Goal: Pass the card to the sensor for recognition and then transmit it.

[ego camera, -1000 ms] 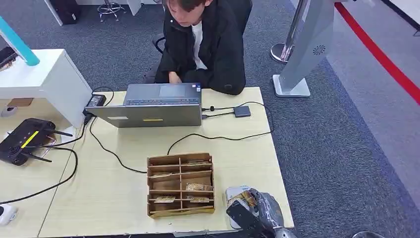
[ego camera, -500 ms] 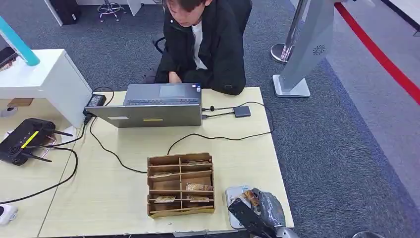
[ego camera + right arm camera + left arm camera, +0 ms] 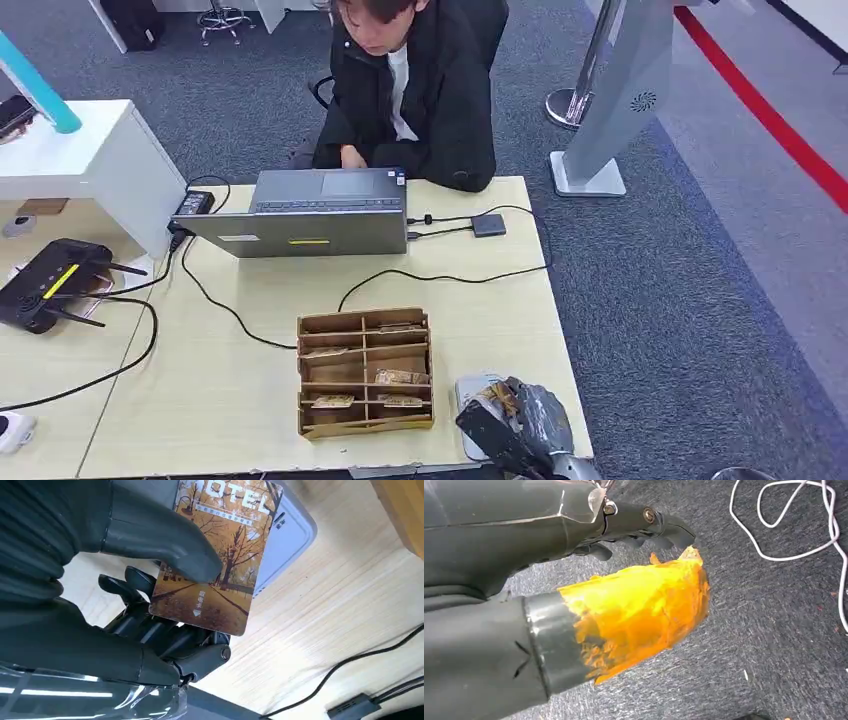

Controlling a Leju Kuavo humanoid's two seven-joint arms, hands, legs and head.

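Card (image 3: 220,560) sits pinched under the right hand's (image 3: 150,605) thumb (dark fingers behind), over the grey sensor (image 3: 290,535).

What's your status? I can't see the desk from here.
Right hand grips the hotel card over the grey sensor. Left hand hangs over carpet, holding nothing. Nothing blocks the sensor.
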